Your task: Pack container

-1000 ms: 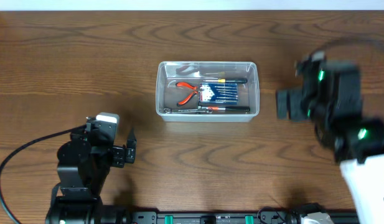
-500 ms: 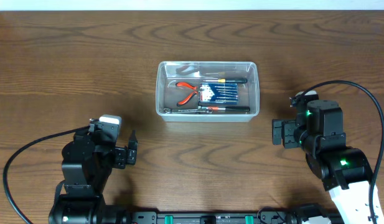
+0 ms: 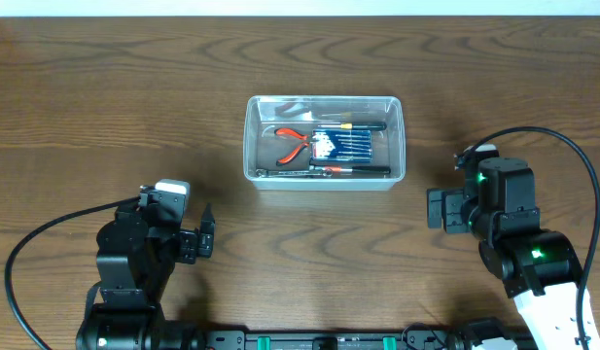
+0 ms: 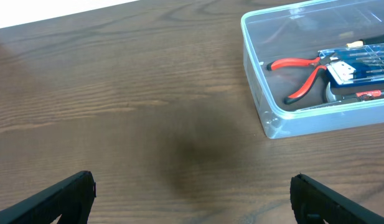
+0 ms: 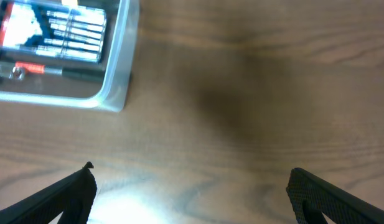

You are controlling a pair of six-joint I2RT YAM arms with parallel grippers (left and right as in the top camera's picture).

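Container (image 3: 324,142) holds pliers (image 3: 293,144) and a driver set (image 3: 346,144); packing looks done. Left gripper (image 3: 204,236) and right gripper (image 3: 434,207) flank it, spread wide, empty.

Bright, even light from above keeps the overhead view sharp, with faint glints on the container (image 3: 324,101) rim. The left wrist view is crisp, and a soft shadow darkens the counter (image 4: 117,93). The right wrist view is blurred throughout, with pale glare at near left.
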